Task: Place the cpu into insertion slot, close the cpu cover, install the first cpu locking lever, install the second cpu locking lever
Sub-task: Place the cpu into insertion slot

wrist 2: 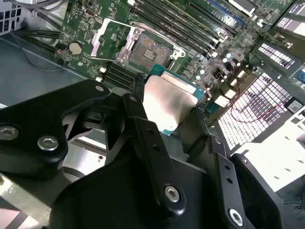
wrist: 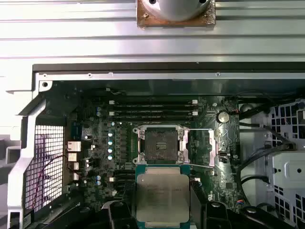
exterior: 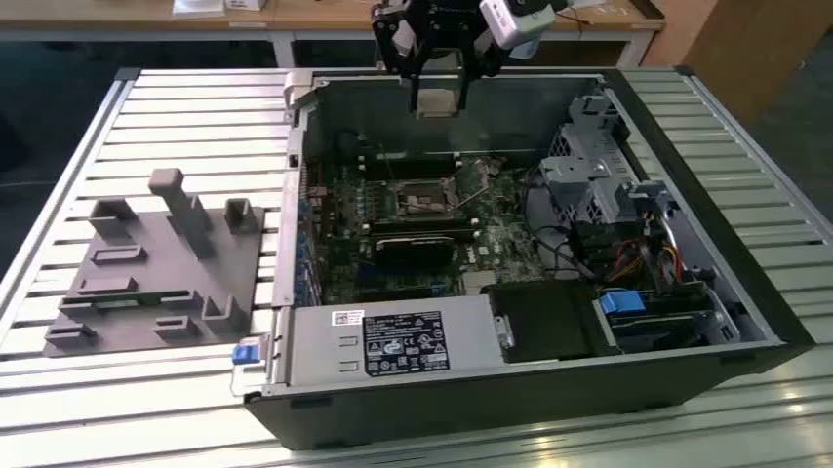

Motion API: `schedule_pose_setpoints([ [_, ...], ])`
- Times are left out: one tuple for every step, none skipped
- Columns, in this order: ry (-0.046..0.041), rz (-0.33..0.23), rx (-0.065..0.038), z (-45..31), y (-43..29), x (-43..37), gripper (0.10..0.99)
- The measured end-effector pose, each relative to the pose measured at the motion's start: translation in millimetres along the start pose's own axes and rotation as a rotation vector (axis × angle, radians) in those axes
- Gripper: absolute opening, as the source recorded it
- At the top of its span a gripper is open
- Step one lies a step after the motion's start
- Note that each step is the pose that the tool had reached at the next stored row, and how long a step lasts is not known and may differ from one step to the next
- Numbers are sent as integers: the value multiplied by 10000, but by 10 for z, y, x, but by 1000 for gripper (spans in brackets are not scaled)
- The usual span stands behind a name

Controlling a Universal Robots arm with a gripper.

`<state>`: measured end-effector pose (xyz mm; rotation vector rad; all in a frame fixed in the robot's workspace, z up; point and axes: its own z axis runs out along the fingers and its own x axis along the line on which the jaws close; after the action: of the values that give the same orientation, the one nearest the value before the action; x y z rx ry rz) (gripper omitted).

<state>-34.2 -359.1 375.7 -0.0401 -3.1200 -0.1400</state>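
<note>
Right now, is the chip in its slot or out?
Out. The end effector holds the cpu, apart from the slot, whose dark centre lies bare with the cover swung open beside it.

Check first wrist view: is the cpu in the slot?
No, the cpu is gripped in the jaws, apart from the bare slot.

Silver cpu (wrist: 159, 195) aloft; insertion slot (wrist: 159, 144) uncovered
</note>
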Motion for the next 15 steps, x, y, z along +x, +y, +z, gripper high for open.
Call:
schedule_pose_setpoints([
  [0,0,0,0,0,0,537],
  [0,0,0,0,0,0,537],
  [0,0,0,0,0,0,537],
  [-1,10,0,0,0,0,537],
  [-3,42,0,0,0,0,537],
  [-9,101,-1,1,0,-1,537],
  [-17,193,-2,1,0,-1,537],
  [-27,312,-3,2,0,0,537],
  [-39,447,-5,3,0,0,537],
  [-54,603,-7,4,0,0,537],
  [-67,753,-9,5,-1,0,537],
  [-79,885,-11,7,-1,0,537],
  [-90,1012,-14,10,-1,0,537],
  [-104,1158,-17,12,-1,0,537],
  [-116,1300,-18,13,-1,0,537],
])
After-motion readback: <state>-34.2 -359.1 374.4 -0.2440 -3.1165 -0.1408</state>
